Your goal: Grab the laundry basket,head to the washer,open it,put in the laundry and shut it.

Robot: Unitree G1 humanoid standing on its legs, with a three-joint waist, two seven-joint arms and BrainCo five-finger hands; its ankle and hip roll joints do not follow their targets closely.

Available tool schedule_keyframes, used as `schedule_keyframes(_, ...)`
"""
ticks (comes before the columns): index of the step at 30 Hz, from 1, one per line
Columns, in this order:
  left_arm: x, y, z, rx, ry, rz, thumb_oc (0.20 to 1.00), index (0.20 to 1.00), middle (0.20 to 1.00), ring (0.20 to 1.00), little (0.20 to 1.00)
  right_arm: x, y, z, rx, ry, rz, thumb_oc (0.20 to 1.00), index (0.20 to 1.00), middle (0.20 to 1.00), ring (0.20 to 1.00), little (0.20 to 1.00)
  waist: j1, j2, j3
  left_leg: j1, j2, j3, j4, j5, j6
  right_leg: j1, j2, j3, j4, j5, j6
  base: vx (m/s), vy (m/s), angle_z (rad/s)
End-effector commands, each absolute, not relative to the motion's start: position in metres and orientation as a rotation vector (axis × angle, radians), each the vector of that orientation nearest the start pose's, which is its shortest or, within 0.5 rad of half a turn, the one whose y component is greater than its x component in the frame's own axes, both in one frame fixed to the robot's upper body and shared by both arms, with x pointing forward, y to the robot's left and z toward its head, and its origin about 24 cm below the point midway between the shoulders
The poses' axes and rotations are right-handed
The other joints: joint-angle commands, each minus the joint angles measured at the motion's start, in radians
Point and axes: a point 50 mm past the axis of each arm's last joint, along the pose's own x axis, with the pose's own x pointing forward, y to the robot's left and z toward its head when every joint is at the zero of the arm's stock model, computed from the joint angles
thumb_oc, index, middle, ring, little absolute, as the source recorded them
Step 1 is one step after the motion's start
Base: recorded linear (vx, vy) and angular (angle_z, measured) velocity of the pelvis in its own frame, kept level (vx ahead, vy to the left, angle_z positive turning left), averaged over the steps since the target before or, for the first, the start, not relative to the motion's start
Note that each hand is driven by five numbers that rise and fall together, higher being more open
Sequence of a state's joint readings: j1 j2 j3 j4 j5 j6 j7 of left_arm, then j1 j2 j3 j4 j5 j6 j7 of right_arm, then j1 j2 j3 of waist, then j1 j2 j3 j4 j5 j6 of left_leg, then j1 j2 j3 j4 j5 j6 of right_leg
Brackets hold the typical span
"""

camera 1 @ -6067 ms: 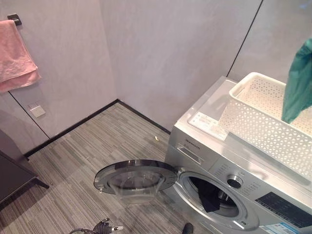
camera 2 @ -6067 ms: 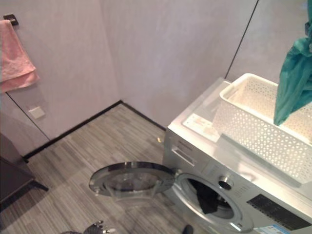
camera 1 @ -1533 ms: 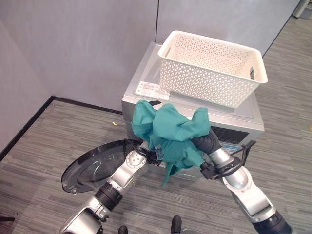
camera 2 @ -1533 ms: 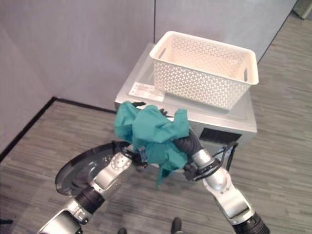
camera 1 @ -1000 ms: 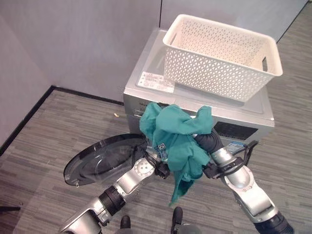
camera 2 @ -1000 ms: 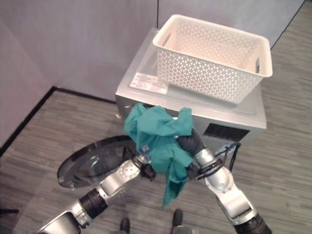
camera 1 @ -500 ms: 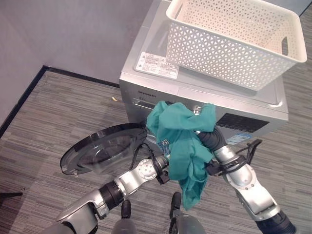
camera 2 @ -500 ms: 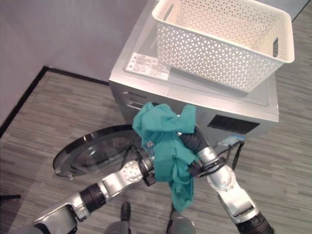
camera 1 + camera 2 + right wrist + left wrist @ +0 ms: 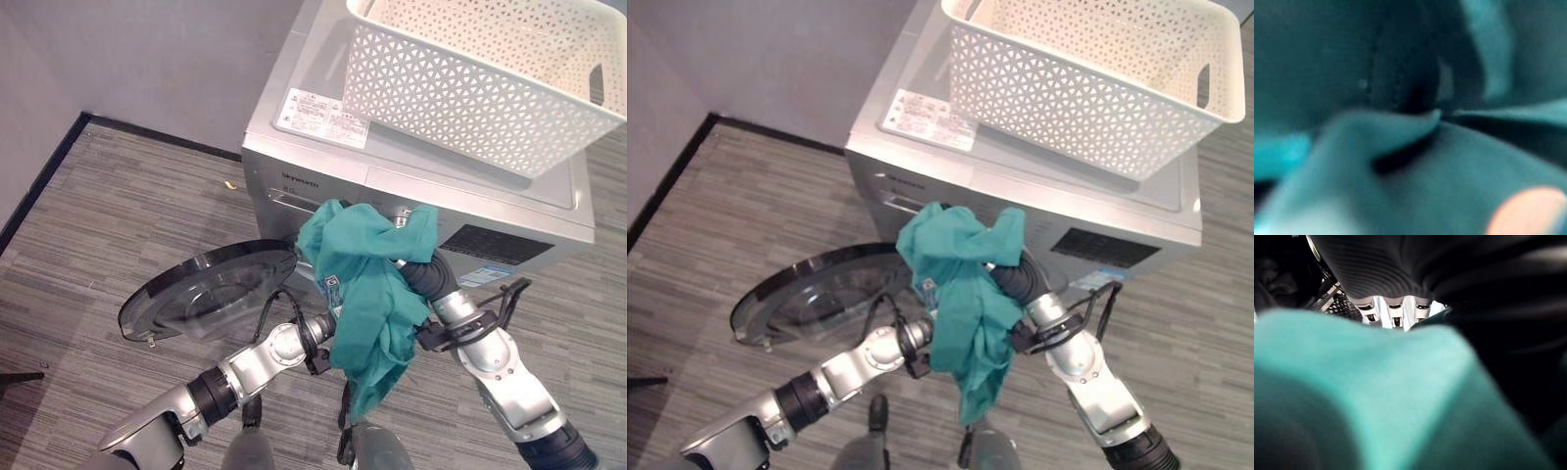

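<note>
A teal garment (image 9: 367,289) hangs bunched in front of the silver washer (image 9: 294,157), covering its drum opening. Both my hands are buried in it. My left hand (image 9: 315,343) comes up from the lower left, and its fingers are hidden in the teal cloth (image 9: 1376,396). My right hand (image 9: 431,277) reaches in from the right, its dark cuff under the upper fold. The round glass door (image 9: 211,291) stands swung open to the left. The white lattice laundry basket (image 9: 470,88) sits on top of the washer.
A grey wall with a black baseboard (image 9: 44,166) runs along the left. The floor is grey striped planks (image 9: 118,225) with a small scrap (image 9: 228,184) near the washer. A dark display panel (image 9: 487,245) is on the washer front.
The camera has tilted down and moved closer to the washer. The garment, earlier held high by the basket, now hangs lower in front of the drum opening with both hands in it.
</note>
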State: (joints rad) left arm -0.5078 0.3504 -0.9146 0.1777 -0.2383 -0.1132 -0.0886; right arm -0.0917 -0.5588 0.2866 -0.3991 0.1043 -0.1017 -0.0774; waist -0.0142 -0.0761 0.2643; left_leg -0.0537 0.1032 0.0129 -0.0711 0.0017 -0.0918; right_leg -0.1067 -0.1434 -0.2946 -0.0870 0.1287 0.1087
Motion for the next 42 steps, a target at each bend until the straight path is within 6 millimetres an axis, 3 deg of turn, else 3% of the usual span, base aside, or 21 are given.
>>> schedule_keyframes(1, 0.258, -0.019, 0.083, 0.237, -0.224, -1.014, 0.630, 0.630, 0.630, 0.630, 0.630, 0.232, -0.142, 0.193, -0.325, -0.728, 0.273, 0.200, 0.200, 0.200, 0.200, 0.200, -0.005, -0.038, 0.000, -0.040, -0.071, 0.031, -0.011, -0.024, 0.092, 0.045, -0.030, 0.069, 0.039, -0.100, 0.030, -0.01, -0.007, 0.04)
schedule_keyframes(3, 0.260, -0.026, 0.086, 0.203, -0.217, -0.998, 0.442, 0.442, 0.442, 0.442, 0.442, 0.232, -0.142, 0.194, -0.326, -0.734, 0.267, 0.200, 0.200, 0.200, 0.200, 0.200, -0.010, -0.040, 0.002, -0.043, -0.070, 0.030, -0.011, -0.022, 0.093, 0.042, -0.029, 0.068, 0.039, -0.100, 0.029, 0.00, 0.000, 0.00)
schedule_keyframes(4, 0.261, -0.026, 0.087, 0.202, -0.218, -0.997, 0.442, 0.442, 0.442, 0.442, 0.442, 0.233, -0.142, 0.195, -0.327, -0.734, 0.267, 0.200, 0.200, 0.200, 0.200, 0.200, -0.011, -0.040, 0.003, -0.043, -0.070, 0.030, -0.011, -0.022, 0.093, 0.042, -0.029, 0.067, 0.039, -0.100, 0.029, 0.00, 0.000, 0.00)
schedule_keyframes(5, 0.262, -0.027, 0.088, 0.196, -0.221, -0.995, 0.376, 0.376, 0.376, 0.376, 0.376, 0.233, -0.142, 0.195, -0.330, -0.737, 0.264, 0.200, 0.200, 0.200, 0.200, 0.200, -0.012, -0.040, 0.003, -0.043, -0.070, 0.029, -0.012, -0.023, 0.093, 0.041, -0.028, 0.068, 0.039, -0.100, 0.029, 0.00, 0.000, 0.00)
schedule_keyframes(6, 0.262, -0.028, 0.090, 0.192, -0.221, -0.993, 0.200, 0.200, 0.200, 0.200, 0.200, 0.233, -0.142, 0.196, -0.332, -0.738, 0.260, 0.200, 0.200, 0.200, 0.200, 0.200, -0.012, -0.040, 0.003, -0.044, -0.070, 0.029, -0.012, -0.023, 0.093, 0.040, -0.028, 0.068, 0.039, -0.099, 0.029, 0.00, 0.000, 0.00)
schedule_keyframes(20, 0.266, -0.015, 0.078, 0.136, -0.156, -0.910, 0.200, 0.200, 0.200, 0.200, 0.200, 0.235, -0.143, 0.194, -0.343, -0.733, 0.231, 0.200, 0.200, 0.200, 0.200, 0.200, -0.002, -0.036, 0.000, -0.043, -0.067, 0.024, -0.014, -0.023, 0.091, 0.041, -0.026, 0.059, 0.034, -0.099, 0.026, 0.00, 0.000, 0.00)
schedule_keyframes(26, 0.268, -0.003, 0.074, 0.130, -0.149, -0.861, 0.200, 0.200, 0.200, 0.200, 0.200, 0.235, -0.149, 0.180, -0.437, -0.663, 0.234, 0.200, 0.200, 0.200, 0.200, 0.200, 0.003, -0.041, -0.002, -0.045, -0.067, 0.022, -0.014, -0.024, 0.091, 0.041, -0.025, 0.056, 0.034, -0.099, 0.025, 0.00, 0.000, 0.00)
schedule_keyframes(27, 0.269, 0.001, 0.073, 0.136, -0.148, -0.846, 0.200, 0.200, 0.200, 0.200, 0.200, 0.236, -0.152, 0.176, -0.468, -0.639, 0.230, 0.250, 0.250, 0.250, 0.250, 0.250, 0.004, -0.043, -0.002, -0.045, -0.067, 0.022, -0.014, -0.024, 0.091, 0.041, -0.024, 0.055, 0.033, -0.099, 0.025, 0.00, 0.000, 0.00)
schedule_keyframes(29, 0.270, 0.007, 0.069, 0.156, -0.141, -0.828, 0.200, 0.200, 0.200, 0.200, 0.200, 0.237, -0.157, 0.169, -0.507, -0.604, 0.217, 0.464, 0.464, 0.464, 0.464, 0.464, 0.004, -0.045, -0.003, -0.046, -0.066, 0.022, -0.014, -0.024, 0.090, 0.041, -0.025, 0.052, 0.033, -0.099, 0.025, 0.00, 0.000, 0.00)
schedule_keyframes(30, 0.271, 0.010, 0.067, 0.166, -0.135, -0.815, 0.200, 0.200, 0.200, 0.200, 0.200, 0.237, -0.161, 0.165, -0.528, -0.582, 0.211, 0.501, 0.501, 0.501, 0.501, 0.501, 0.005, -0.045, -0.004, -0.047, -0.066, 0.022, -0.014, -0.024, 0.090, 0.041, -0.024, 0.052, 0.033, -0.099, 0.025, 0.00, 0.000, 0.00)
schedule_keyframes(33, 0.271, 0.010, 0.067, 0.166, -0.135, -0.815, 0.200, 0.200, 0.200, 0.200, 0.200, 0.237, -0.161, 0.165, -0.528, -0.582, 0.211, 0.501, 0.501, 0.501, 0.501, 0.501, 0.005, -0.045, -0.004, -0.047, -0.066, 0.022, -0.014, -0.024, 0.090, 0.041, -0.024, 0.052, 0.033, -0.099, 0.025, 0.00, 0.000, 0.00)
schedule_keyframes(34, 0.272, 0.016, 0.061, 0.180, -0.114, -0.792, 0.200, 0.200, 0.200, 0.200, 0.200, 0.239, -0.165, 0.157, -0.570, -0.534, 0.206, 1.000, 1.000, 1.000, 1.000, 1.000, 0.007, -0.046, -0.004, -0.048, -0.066, 0.022, -0.014, -0.025, 0.090, 0.040, -0.024, 0.052, 0.033, -0.099, 0.025, 0.00, 0.000, 0.00)
schedule_keyframes(35, 0.272, 0.016, 0.061, 0.180, -0.114, -0.792, 0.200, 0.200, 0.200, 0.200, 0.200, 0.239, -0.165, 0.157, -0.571, -0.534, 0.206, 1.000, 1.000, 1.000, 1.000, 1.000, 0.007, -0.046, -0.005, -0.048, -0.066, 0.022, -0.014, -0.025, 0.090, 0.040, -0.024, 0.052, 0.033, -0.099, 0.025, 0.00, 0.000, 0.00)
schedule_keyframes(36, 0.272, 0.032, 0.048, 0.206, -0.065, -0.749, 0.200, 0.200, 0.200, 0.200, 0.200, 0.240, -0.174, 0.134, -0.624, -0.413, 0.214, 1.000, 1.000, 1.000, 1.000, 1.000, 0.010, -0.046, -0.006, -0.046, -0.066, 0.025, -0.015, -0.026, 0.089, 0.041, -0.023, 0.053, 0.033, -0.099, 0.026, 0.00, 0.000, 0.00)
schedule_keyframes(38, 0.271, 0.043, 0.040, 0.212, -0.034, -0.722, 0.200, 0.200, 0.200, 0.200, 0.200, 0.240, -0.183, 0.116, -0.681, -0.320, 0.218, 1.000, 1.000, 1.000, 1.000, 1.000, 0.011, -0.047, -0.009, -0.046, -0.066, 0.026, -0.015, -0.026, 0.088, 0.040, -0.024, 0.050, 0.033, -0.100, 0.027, 0.00, 0.000, 0.00)
schedule_keyframes(42, 0.268, 0.055, 0.031, 0.211, 0.001, -0.688, 0.200, 0.200, 0.200, 0.200, 0.200, 0.236, -0.189, 0.095, -0.719, -0.214, 0.247, 1.000, 1.000, 1.000, 1.000, 1.000, 0.013, -0.046, -0.013, -0.044, -0.066, 0.026, -0.015, -0.026, 0.088, 0.041, -0.025, 0.048, 0.035, -0.101, 0.027, 0.00, 0.000, 0.00)
